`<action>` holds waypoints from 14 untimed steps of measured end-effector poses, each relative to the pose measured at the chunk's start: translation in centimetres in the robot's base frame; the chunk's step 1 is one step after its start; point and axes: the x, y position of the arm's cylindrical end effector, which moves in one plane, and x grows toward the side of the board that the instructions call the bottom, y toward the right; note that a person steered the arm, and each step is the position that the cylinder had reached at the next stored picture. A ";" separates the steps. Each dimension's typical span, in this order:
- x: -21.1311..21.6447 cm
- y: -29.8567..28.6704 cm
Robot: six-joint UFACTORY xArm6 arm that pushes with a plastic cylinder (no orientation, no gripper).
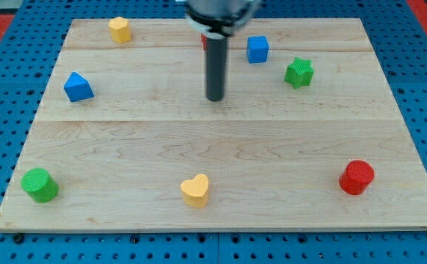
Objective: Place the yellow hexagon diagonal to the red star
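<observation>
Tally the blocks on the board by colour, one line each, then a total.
Yellow: 2, hexagon, heart
Blue: 2, triangle, cube
Green: 2, star, cylinder
Red: 1 clear, cylinder; sliver behind rod uncounted
Total: 7

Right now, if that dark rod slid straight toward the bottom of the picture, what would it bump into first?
Probably the yellow heart. My tip sits mid-board with bare wood below it; the heart lies slightly to the view's left of that line, so I might only graze it.

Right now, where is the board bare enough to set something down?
Bare: the wide middle band below my tip, between blue triangle and red cylinder. Crowded: the top edge, with yellow hexagon, blue cube, green star.
</observation>
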 end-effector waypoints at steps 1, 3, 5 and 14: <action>-7.4 -1.3; -14.2 -16.4; -10.9 -20.7; -18.3 -20.6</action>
